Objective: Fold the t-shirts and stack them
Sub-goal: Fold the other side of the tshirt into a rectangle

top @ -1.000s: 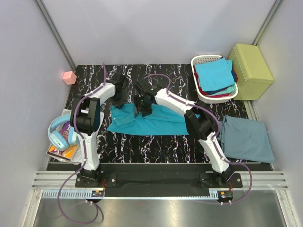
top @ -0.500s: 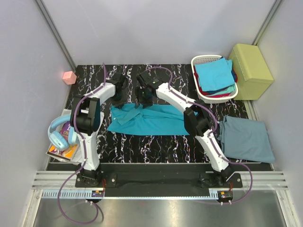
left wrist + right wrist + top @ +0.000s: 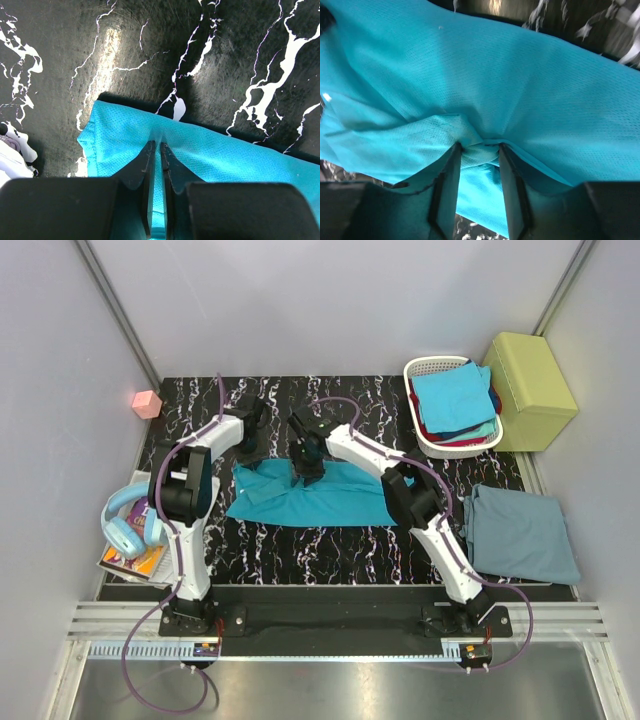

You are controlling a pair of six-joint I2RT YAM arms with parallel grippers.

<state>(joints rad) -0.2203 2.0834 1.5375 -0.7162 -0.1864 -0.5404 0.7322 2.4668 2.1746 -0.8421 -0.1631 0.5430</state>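
Observation:
A large teal t-shirt [image 3: 330, 498] lies partly spread on the black marbled table. My left gripper [image 3: 251, 453] is at its far left corner, shut on the cloth edge [image 3: 155, 146], which lies low on the table. My right gripper [image 3: 305, 472] is over the shirt's far edge near the middle, its jaws part open around a bunched fold of the teal cloth [image 3: 479, 148]. A dusty grey-blue t-shirt [image 3: 520, 533] lies flat at the right. Bright blue [image 3: 452, 395], red and teal shirts sit in the basket.
A white slatted basket [image 3: 424, 368] stands at the back right, next to a yellow-green padded box [image 3: 528, 390]. A pink cube [image 3: 147, 403] sits at the back left. Light blue headphones [image 3: 125, 520] lie on a book [image 3: 138, 562] by the left edge.
My right gripper went toward the back with the teal cloth, then came forward again over the shirt's far edge. The left gripper has stayed in place.

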